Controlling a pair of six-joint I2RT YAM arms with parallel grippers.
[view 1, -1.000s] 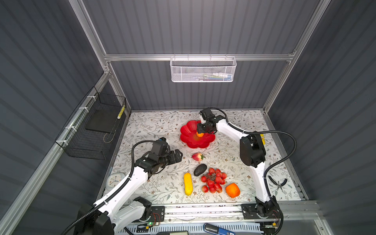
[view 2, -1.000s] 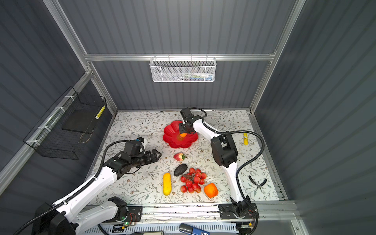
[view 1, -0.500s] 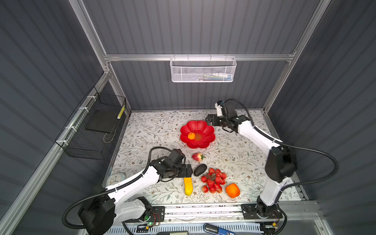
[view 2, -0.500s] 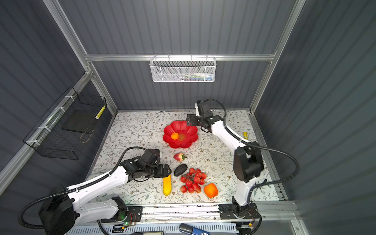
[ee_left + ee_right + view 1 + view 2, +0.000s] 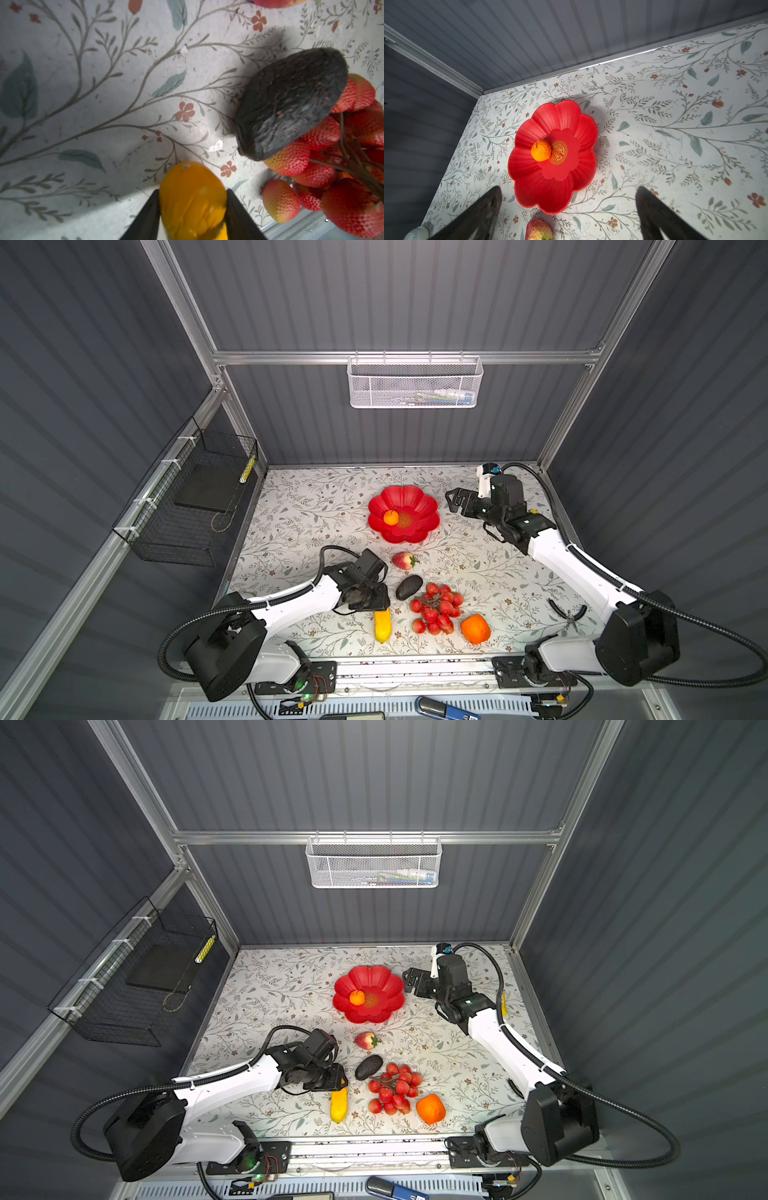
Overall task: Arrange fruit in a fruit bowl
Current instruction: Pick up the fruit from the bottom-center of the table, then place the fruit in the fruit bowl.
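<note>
Since a second ago, our left gripper (image 5: 192, 192) has swung in and closed on the long yellow fruit (image 5: 382, 626). One finger presses each side of its far end, and the fruit lies on the table (image 5: 316, 506). Our right gripper (image 5: 569, 189) has backed out of the fruit bowl (image 5: 544, 187) and stands wide and empty. The bowl sits just ahead of its fingertips, with the small orange (image 5: 540, 153) inside.
</note>
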